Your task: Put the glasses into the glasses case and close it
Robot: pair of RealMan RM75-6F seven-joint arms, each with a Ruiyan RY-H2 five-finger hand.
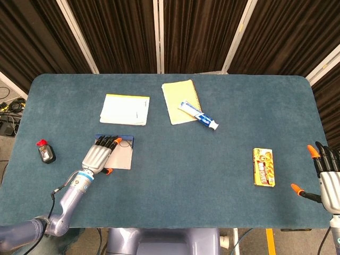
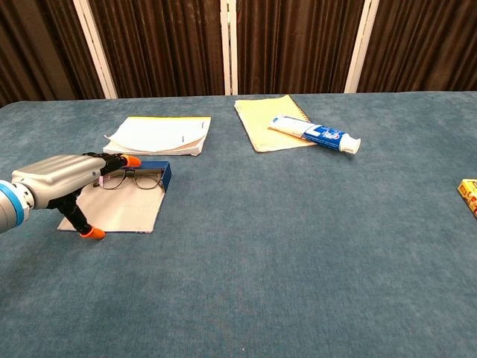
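Glasses case (image 2: 123, 211) open flat, pale lining up, blue back wall at 12 o'clock; thin-framed glasses (image 2: 131, 179) inside against wall.

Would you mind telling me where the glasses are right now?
The glasses lie in the open glasses case on the table's left side, just in front of the white notepad, with the left hand hovering over the case.

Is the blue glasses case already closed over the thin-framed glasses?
No: the blue glasses case lies open, with the thin-framed glasses exposed inside it.
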